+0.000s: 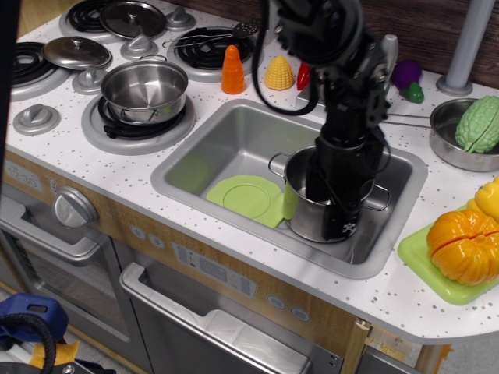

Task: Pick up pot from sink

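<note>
The shiny steel pot [302, 218] stands upright in the right half of the grey sink [226, 140], with one loop handle at its left [275, 165] and one at its right [380, 199]. My black gripper [331, 209] reaches straight down onto the pot. Its jaws stand apart and straddle the pot's front right wall, one finger inside the pot and one outside. I cannot see whether the pads touch the wall. The arm hides most of the pot's opening.
A green plate [245, 199] lies on the sink floor, left of the pot and touching it. A wider steel pot [144, 89] sits on a burner at left. A pan with a green vegetable [468, 132] and an orange pumpkin [464, 245] on a green board are at right.
</note>
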`<action>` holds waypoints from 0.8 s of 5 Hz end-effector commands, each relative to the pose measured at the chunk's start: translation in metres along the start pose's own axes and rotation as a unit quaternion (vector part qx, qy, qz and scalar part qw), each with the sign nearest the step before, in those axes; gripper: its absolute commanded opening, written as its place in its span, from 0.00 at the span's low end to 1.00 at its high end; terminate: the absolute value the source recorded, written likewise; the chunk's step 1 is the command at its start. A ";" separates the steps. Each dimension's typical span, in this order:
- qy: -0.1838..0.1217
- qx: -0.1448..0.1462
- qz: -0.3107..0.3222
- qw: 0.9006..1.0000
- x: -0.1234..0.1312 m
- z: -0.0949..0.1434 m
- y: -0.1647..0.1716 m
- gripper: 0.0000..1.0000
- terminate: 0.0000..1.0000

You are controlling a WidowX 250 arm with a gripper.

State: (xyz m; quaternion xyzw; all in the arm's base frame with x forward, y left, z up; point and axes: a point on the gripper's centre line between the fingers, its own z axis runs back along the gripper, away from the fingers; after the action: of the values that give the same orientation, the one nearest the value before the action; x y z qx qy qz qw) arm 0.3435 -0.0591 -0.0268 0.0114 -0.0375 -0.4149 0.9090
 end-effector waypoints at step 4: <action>0.003 0.037 0.029 0.999 0.005 0.021 0.005 0.00 0.00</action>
State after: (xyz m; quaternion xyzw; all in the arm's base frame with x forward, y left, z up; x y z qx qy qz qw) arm 0.3324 -0.0495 -0.0187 0.0508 0.0177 -0.3716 0.9268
